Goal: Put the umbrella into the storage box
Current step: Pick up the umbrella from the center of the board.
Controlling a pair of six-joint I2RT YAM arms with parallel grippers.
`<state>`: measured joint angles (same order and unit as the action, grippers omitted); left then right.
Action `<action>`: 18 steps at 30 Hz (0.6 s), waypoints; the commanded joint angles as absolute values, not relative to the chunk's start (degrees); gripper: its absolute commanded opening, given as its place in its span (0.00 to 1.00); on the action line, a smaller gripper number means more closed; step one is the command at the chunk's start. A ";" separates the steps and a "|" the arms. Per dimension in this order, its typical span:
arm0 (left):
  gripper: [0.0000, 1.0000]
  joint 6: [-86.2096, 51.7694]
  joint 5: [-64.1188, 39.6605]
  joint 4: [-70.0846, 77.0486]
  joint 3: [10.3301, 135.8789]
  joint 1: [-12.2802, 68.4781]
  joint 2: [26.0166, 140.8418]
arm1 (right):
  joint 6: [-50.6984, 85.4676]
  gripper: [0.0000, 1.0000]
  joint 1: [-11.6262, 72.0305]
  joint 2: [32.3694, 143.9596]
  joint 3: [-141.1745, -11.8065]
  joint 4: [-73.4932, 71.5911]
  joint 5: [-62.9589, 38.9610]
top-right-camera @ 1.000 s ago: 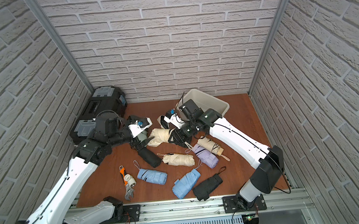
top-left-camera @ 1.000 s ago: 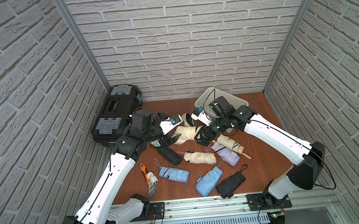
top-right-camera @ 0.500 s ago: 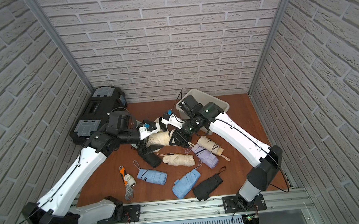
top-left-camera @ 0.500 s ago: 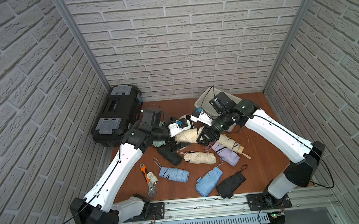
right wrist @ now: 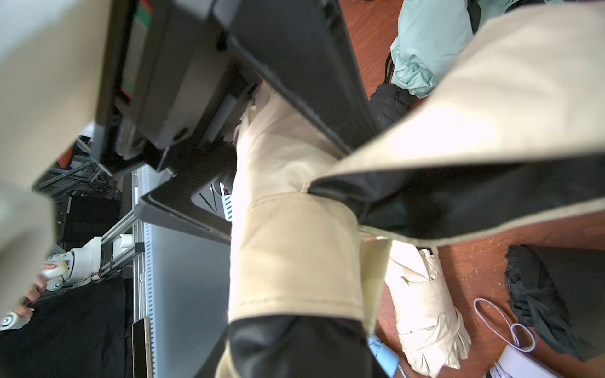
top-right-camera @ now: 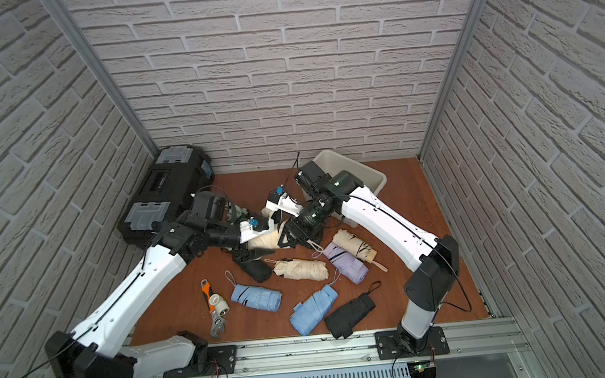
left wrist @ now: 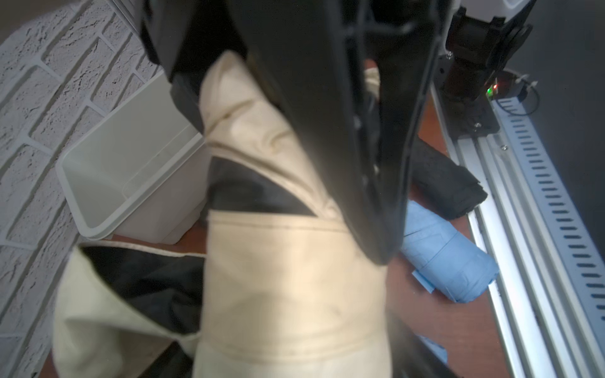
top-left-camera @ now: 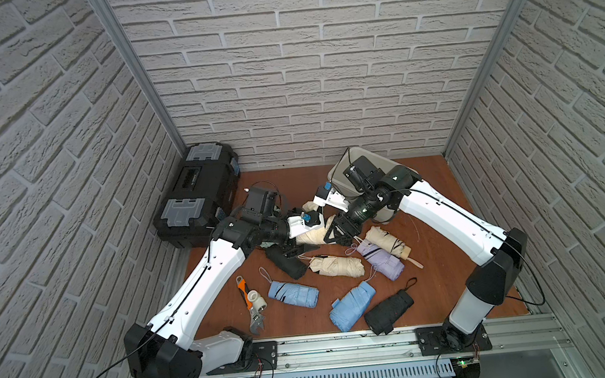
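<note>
as seen in both top views, find the cream umbrella point(top-left-camera: 311, 234) between left gripper point(top-left-camera: 301, 246) and right gripper point(top-left-camera: 330, 237), near the storage box point(top-left-camera: 361, 149), not inside. in right wrist view, read right jaws as clenched on it; note also a mint umbrella point(right wrist: 425, 42). in left wrist view, note left fingers point(left wrist: 376, 147) flanking it; cannot tell whether gripping.

A cream umbrella point(left wrist: 288, 294) with black lining fills the middle, between the two black fingers point(left wrist: 360, 147) of the left gripper point(left wrist: 288, 193); whether they press it is unclear. Just beside it the open storage box point(left wrist: 98, 183) stands near a brick wall point(left wrist: 49, 81). A blue umbrella point(left wrist: 448, 255) and a black umbrella point(left wrist: 448, 183) lie by a metal rail point(left wrist: 523, 229).
</note>
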<state>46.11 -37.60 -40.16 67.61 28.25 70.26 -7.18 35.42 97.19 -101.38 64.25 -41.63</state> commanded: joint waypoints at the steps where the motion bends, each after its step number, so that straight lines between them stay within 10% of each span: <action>1: 0.69 51.36 -34.17 -38.43 65.41 29.37 68.10 | -5.32 0.19 35.60 96.58 -102.41 58.21 -46.99; 12: 0.43 52.39 -31.30 -31.58 61.30 30.67 63.91 | 0.35 0.24 35.57 96.94 -100.39 53.60 -47.29; 18: 0.37 49.53 -30.48 -29.34 60.75 31.14 63.63 | 3.15 0.60 35.42 97.25 -101.50 52.42 -43.38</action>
<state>50.33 -29.56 -32.53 61.56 29.93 64.42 0.45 35.55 97.23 -100.27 59.83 -43.11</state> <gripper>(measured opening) 0.489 0.571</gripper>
